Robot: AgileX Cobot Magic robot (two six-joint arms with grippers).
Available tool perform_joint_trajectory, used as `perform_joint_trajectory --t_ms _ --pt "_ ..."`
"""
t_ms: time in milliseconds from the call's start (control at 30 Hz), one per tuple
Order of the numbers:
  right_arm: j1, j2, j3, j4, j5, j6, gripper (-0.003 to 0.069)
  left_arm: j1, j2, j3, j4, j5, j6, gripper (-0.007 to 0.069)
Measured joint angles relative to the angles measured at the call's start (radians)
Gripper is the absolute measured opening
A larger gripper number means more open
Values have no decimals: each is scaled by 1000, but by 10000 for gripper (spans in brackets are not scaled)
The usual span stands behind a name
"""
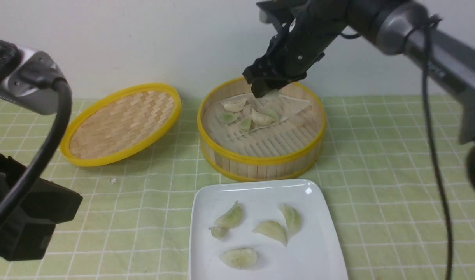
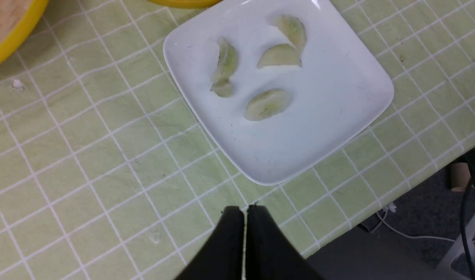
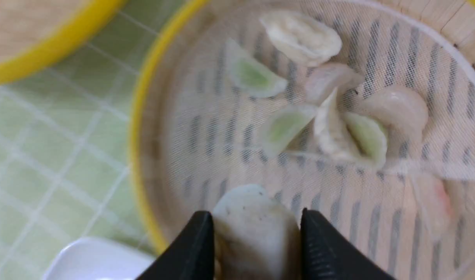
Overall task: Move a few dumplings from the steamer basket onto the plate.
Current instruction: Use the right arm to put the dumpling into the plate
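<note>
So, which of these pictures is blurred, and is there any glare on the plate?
Right wrist view: blurred throughout, the steamer basket and its dumplings smeared, even the dumpling in the right hand soft. Front view: sharp, with one small glint on the plate rim. Left wrist view: sharp, evenly lit, a faint shine at one plate corner.

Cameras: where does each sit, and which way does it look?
Front view: between the arms, facing forward over steamer basket and plate; left arm, right arm show.
Left wrist view: on left arm, looking down at plate; shut left gripper shows.
Right wrist view: on right arm, looking into the steamer basket; right gripper grips a dumpling.
Shared: front and left wrist show the plate.
</note>
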State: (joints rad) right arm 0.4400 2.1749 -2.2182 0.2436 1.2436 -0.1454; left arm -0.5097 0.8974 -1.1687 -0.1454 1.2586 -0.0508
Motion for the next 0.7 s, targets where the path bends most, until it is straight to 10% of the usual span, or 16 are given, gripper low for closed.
perform_joint_trajectory --t_ms 433,700 --pt "26 -399 945 195 -100 -68 260 0 0 1 2 -1 34 -6" --pt "97 -345 1030 216 -288 -73 280 0 0 31 3 -29 45 -6"
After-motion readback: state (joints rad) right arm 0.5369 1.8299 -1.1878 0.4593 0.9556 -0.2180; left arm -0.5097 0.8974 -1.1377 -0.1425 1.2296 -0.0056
